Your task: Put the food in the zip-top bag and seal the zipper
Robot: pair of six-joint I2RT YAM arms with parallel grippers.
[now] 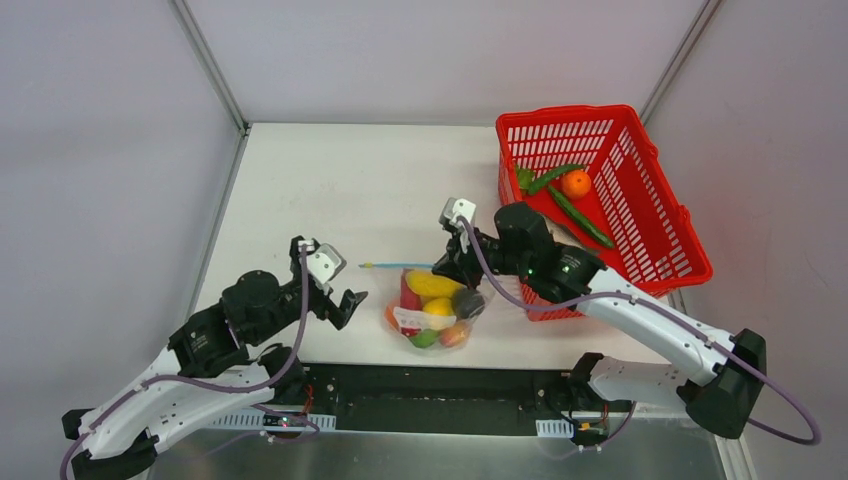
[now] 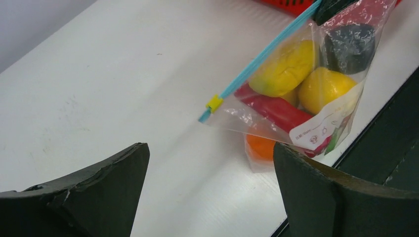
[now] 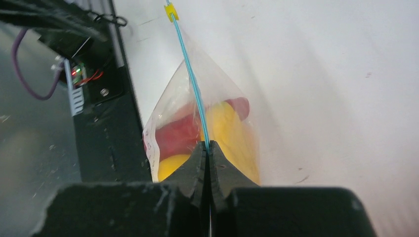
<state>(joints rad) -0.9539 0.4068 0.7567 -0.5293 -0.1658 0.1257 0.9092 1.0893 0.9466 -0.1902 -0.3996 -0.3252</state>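
- Teal-blue zipper strip [image 3: 190, 74] of the clear crinkly pouch [image 1: 432, 312]: my right gripper [image 3: 207, 146] pinches it, likely as an anchor.
- Left gripper [image 2: 210, 150] gapes empty near the table's [image 1: 330, 190] front edge.

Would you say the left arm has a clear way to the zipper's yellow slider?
Probably yes: the left gripper, jaws open, faces the yellow slider with only table surface between them.

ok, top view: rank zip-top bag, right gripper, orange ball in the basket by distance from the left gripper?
From the left gripper:
1. zip-top bag, just to its right.
2. right gripper, shut on the zipper, far end.
3. orange ball, in the red basket, back right.
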